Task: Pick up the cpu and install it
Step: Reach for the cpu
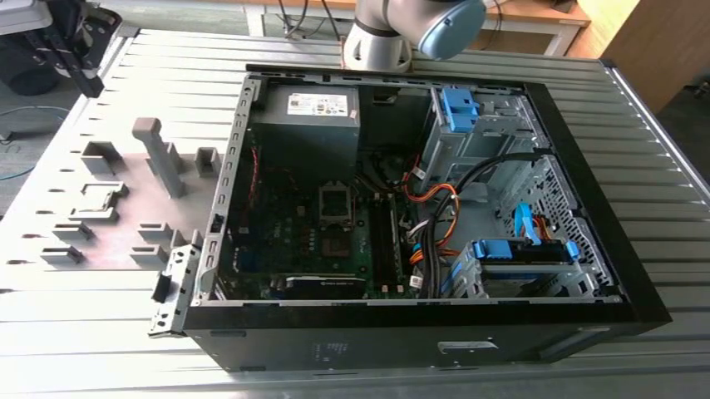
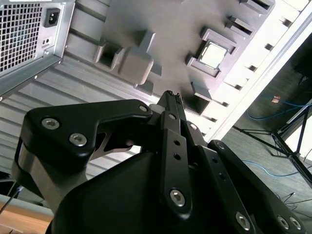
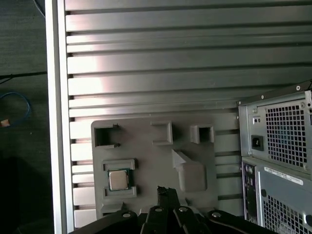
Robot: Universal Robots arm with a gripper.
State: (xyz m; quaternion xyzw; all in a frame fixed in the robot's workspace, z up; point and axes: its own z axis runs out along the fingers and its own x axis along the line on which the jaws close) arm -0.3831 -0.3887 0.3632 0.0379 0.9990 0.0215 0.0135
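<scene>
The cpu (image 3: 118,180) is a small silvery square lying flat in a grey holder block on the grey holder plate (image 3: 146,161). It also shows in the second wrist view as the cpu (image 2: 213,54), and in the exterior view as the cpu (image 1: 98,197) on the plate at the left of the computer case. My gripper (image 3: 166,190) hangs high above the plate, well apart from the cpu, with its black fingers pressed together and nothing between them. The same shut gripper (image 2: 172,95) appears in the second wrist view. In the exterior view the gripper (image 1: 89,83) is at the upper left.
The open computer case (image 1: 621,274) lies on the ribbed metal table (image 1: 687,224), with the motherboard's dark socket frame (image 1: 338,203) inside among cables and blue drive bays. Several upright grey blocks (image 1: 161,154) stand on the holder plate. The arm's base (image 1: 377,46) is behind the case.
</scene>
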